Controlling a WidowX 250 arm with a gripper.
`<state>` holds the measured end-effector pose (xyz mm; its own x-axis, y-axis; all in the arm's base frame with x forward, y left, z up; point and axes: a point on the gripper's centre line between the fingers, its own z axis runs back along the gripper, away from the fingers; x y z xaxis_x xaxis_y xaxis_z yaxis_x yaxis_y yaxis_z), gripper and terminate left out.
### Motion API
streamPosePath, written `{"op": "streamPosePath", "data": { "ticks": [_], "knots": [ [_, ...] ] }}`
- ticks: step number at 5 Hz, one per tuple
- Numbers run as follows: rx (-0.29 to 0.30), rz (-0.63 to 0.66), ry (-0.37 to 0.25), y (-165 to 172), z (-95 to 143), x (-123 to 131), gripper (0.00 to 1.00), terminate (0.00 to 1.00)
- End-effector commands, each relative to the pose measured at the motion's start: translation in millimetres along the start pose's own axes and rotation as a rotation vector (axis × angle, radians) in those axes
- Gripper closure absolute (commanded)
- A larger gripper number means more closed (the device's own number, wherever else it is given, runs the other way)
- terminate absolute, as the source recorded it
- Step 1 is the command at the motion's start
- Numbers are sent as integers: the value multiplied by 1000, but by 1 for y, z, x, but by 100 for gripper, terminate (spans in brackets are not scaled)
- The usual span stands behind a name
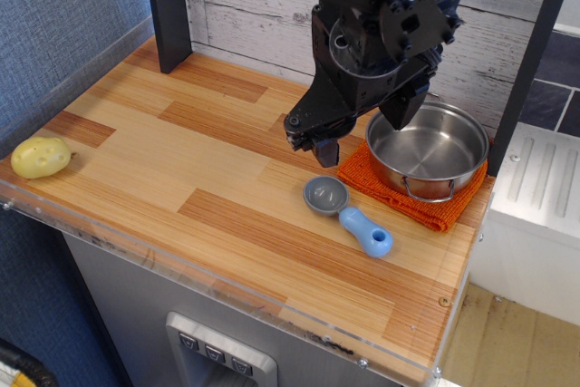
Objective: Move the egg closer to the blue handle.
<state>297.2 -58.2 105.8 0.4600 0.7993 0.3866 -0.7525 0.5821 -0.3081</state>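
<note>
The wooden plank counter (pixel 227 178) carries four things. An orange cloth (pixel 426 201) lies just right of the pincer (pixel 313 147), with a steel pot (pixel 435 151) on it. The grey scoop with the blue handle (pixel 365 230) lies just below the pincer. The egg (pixel 40 157) sits far left of it, at the counter's edge.

No legible txt anywhere

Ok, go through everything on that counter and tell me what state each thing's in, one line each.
egg: lying at the table's far left edge, untouched.
blue handle: flat on the wood, scoop bowl facing up and empty.
steel pot: upright, empty, sitting on the orange cloth.
orange cloth: spread flat under the pot.
gripper: above the table beside the pot, holding nothing; jaws wide open.
</note>
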Motion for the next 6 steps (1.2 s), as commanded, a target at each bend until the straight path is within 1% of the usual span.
{"op": "streamPosePath", "data": {
  "ticks": [1,2,3,4,5,6],
  "knots": [
    [0,0,0,0,0,0,0,0],
    [31,121,-58,16,4,14,0,0],
    [48,272,-82,39,9,29,0,0],
    [104,382,-114,68,12,46,0,0],
    [191,549,-175,100,7,64,0,0],
    [270,669,-206,124,-4,80,0,0]
  ]
}}
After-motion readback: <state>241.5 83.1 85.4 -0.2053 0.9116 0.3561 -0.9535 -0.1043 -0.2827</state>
